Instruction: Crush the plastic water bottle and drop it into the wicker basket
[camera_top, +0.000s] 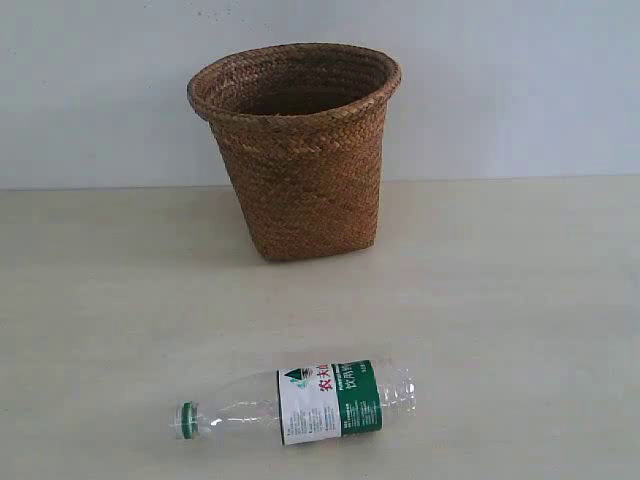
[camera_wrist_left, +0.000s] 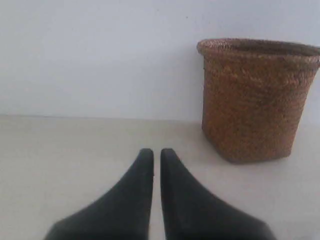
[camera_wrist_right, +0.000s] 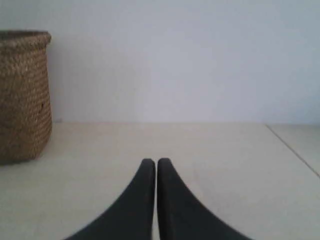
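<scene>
The plastic water bottle (camera_top: 300, 402) lies on its side near the table's front edge, green cap pointing left, label facing up, body uncrushed. The tall brown wicker basket (camera_top: 297, 150) stands upright behind it against the wall. The same basket (camera_wrist_left: 255, 100) shows in the left wrist view and the basket (camera_wrist_right: 22, 95) again in the right wrist view. My left gripper (camera_wrist_left: 156, 151) is shut with nothing in it, well above bare table. My right gripper (camera_wrist_right: 156, 161) is also shut and empty. Neither gripper appears in the exterior view, and neither wrist view shows the bottle.
A pale wooden table (camera_top: 520, 290) runs back to a plain white wall (camera_top: 520, 90). A seam or edge in the table (camera_wrist_right: 295, 150) shows in the right wrist view.
</scene>
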